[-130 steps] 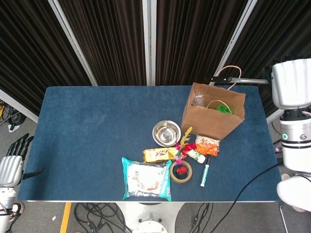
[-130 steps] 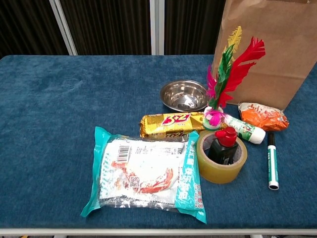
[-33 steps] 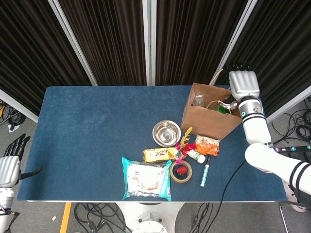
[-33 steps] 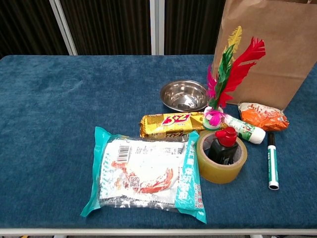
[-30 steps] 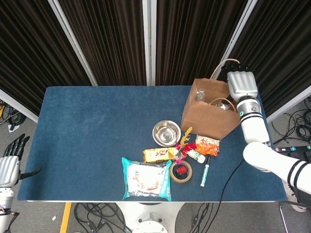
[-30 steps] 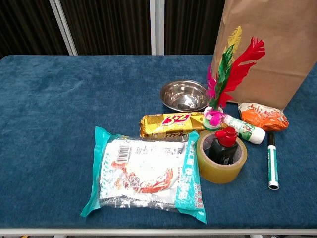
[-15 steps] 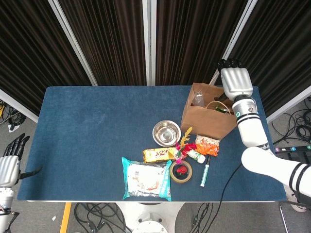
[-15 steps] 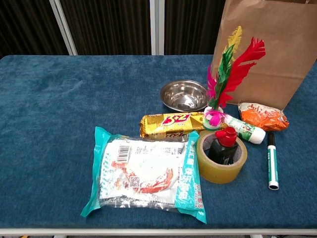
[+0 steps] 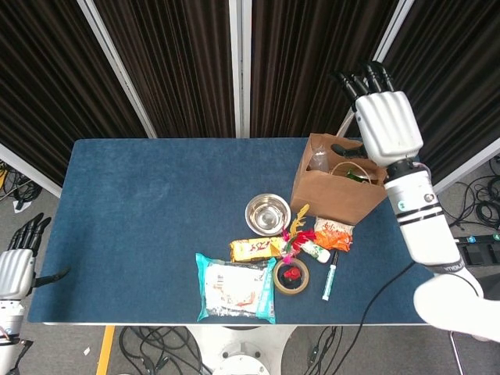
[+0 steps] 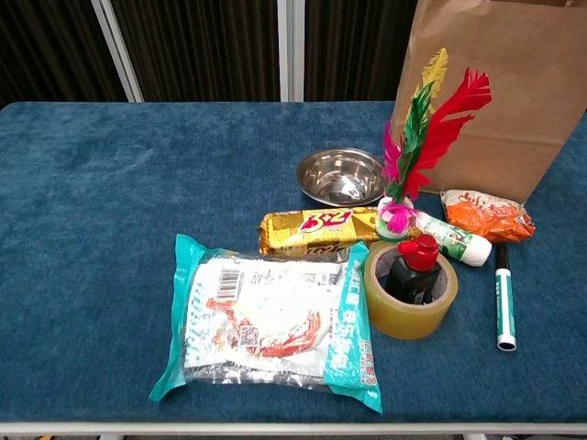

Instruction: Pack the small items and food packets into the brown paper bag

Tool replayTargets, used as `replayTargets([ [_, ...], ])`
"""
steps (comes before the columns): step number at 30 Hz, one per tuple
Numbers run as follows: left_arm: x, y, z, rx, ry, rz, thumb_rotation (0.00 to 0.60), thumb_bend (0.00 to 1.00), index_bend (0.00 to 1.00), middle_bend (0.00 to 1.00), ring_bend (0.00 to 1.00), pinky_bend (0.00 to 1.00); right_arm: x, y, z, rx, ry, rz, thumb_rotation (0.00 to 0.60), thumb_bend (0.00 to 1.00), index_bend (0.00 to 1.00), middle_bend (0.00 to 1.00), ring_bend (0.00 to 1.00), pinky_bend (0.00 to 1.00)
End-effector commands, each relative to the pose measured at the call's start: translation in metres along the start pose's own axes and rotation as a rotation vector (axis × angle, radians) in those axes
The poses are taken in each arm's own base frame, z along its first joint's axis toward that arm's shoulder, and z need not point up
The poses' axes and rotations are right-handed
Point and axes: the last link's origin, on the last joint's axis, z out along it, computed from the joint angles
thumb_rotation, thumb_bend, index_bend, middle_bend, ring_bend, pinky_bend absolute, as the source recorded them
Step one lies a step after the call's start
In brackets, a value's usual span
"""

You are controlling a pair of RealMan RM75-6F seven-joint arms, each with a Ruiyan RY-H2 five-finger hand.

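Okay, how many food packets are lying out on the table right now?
3. The big teal packet lies nearest the front edge, the gold packet just behind it, and the orange packet sits against the paper bag. More may be hidden inside the bag.

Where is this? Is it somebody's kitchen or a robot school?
Probably a robot lab, not a kitchen. A white robot hand hovers over a brown paper bag on a blue felt-covered table, black curtains on metal frames hang behind, and loose cables lie on the floor.

Right hand (image 9: 388, 125) risen from brown paper bag (image 9: 337, 194) mouth, now above its rear edge, fingers straight.
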Motion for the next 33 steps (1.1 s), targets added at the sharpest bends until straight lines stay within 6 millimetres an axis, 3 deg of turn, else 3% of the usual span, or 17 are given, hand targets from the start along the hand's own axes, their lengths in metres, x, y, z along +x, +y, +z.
replayTargets([
  [1,0.001,0.002,0.001,-0.004,0.005,0.002,0.6,0.14,0.08,0.06,0.0,0.12,0.004,-0.012,-0.049,0.109,-0.019,-0.01,0.6,0.0,0.17,0.21,0.05,0.01],
  [5,0.0,0.004,0.0,-0.006,0.005,0.003,0.6,0.13,0.08,0.06,0.0,0.12,-0.026,-0.002,-0.095,0.139,-0.151,-0.068,0.6,0.0,0.19,0.22,0.09,0.09],
  [9,-0.001,0.005,0.0,-0.008,0.003,0.006,0.6,0.14,0.08,0.06,0.0,0.12,-0.069,0.016,-0.14,0.115,-0.306,-0.048,0.6,0.0,0.2,0.24,0.13,0.15],
  [13,-0.002,0.006,0.0,-0.01,0.001,0.01,0.6,0.14,0.08,0.06,0.0,0.12,-0.114,0.035,-0.167,0.08,-0.403,-0.016,0.6,0.0,0.21,0.25,0.13,0.16],
  [18,-0.003,0.005,0.0,-0.004,0.004,0.016,0.6,0.14,0.08,0.06,0.0,0.12,-0.168,0.054,-0.177,0.036,-0.434,0.002,0.6,0.0,0.22,0.25,0.13,0.17],
  [24,-0.001,0.0,-0.001,0.011,0.017,0.023,0.6,0.14,0.08,0.06,0.0,0.12,-0.229,0.065,-0.174,-0.018,-0.46,0.049,0.6,0.0,0.22,0.25,0.14,0.17],
  [33,0.001,-0.009,-0.005,0.03,0.02,0.025,0.6,0.14,0.08,0.06,0.0,0.12,-0.28,0.084,-0.172,-0.144,-0.458,0.056,0.6,0.0,0.22,0.25,0.14,0.17],
])
